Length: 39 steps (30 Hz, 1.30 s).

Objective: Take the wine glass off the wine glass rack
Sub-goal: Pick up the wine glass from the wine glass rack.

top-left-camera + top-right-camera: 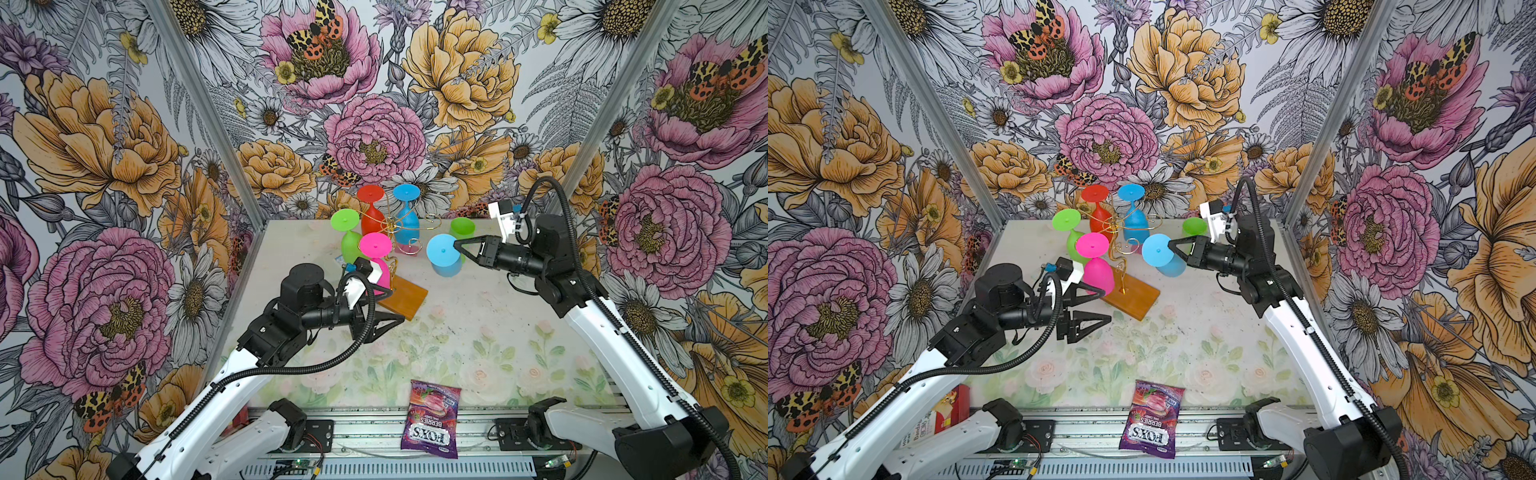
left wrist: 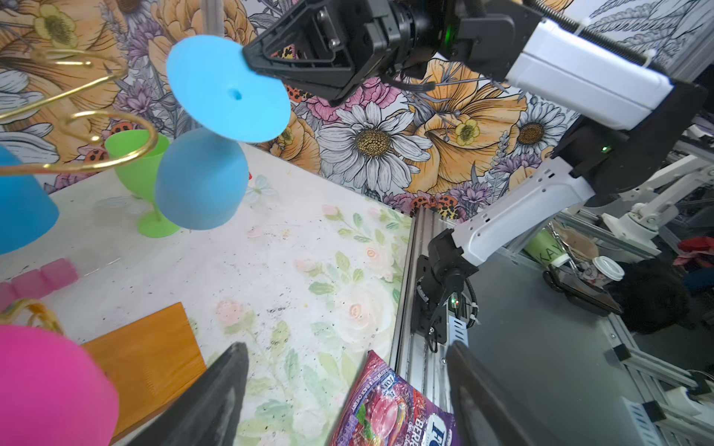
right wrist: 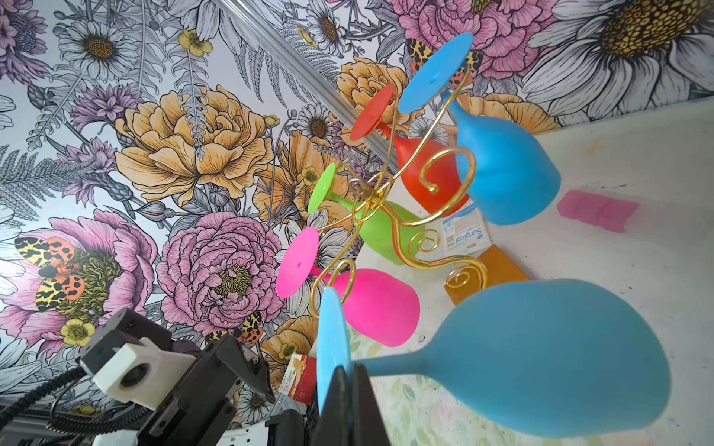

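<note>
Beside rack [image 1: 409,300], right jaws pinch blue glass [image 1: 444,254], left jaws wide, green glass [image 1: 462,227] behind

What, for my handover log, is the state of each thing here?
wine glass rack: upright
held blue glass: off the rack, aloft, tilted foot-up
right tool: shut on the held blue glass's foot
left tool: open, empty
red glass: hanging upside down
hung blue glass: hanging upside down
hung green glass: hanging upside down
pink glass: hanging upside down
standing green glass: upright
candy bag: lying flat
</note>
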Each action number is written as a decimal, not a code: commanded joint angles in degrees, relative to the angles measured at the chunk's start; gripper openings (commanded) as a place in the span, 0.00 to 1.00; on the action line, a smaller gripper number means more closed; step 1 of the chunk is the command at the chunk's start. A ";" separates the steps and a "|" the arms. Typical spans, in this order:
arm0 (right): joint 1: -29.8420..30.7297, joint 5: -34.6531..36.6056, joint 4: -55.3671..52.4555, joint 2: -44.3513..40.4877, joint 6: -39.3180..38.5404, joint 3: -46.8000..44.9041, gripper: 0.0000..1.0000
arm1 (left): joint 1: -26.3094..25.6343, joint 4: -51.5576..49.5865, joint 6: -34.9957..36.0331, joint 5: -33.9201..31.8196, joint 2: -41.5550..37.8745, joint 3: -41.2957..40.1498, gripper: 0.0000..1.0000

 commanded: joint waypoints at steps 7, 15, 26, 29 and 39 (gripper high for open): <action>-0.27 -5.54 1.14 -6.82 -11.38 -4.68 0.00 | -1.05 21.42 -18.16 -0.83 8.72 2.36 0.81; 0.25 -8.54 1.28 -9.28 -14.63 -6.25 0.00 | -1.79 22.29 -22.79 3.62 14.97 7.10 0.75; 1.20 -9.78 2.51 -10.14 -15.74 -6.78 0.00 | -2.63 22.90 -26.02 8.02 20.45 10.91 0.58; 1.27 -9.96 3.14 -10.31 -15.66 -6.78 0.00 | -2.76 22.89 -26.62 8.55 21.37 11.22 0.56; 1.32 -7.51 3.76 -10.40 -15.46 -7.14 0.00 | -3.27 22.96 -27.31 11.36 22.44 12.33 0.37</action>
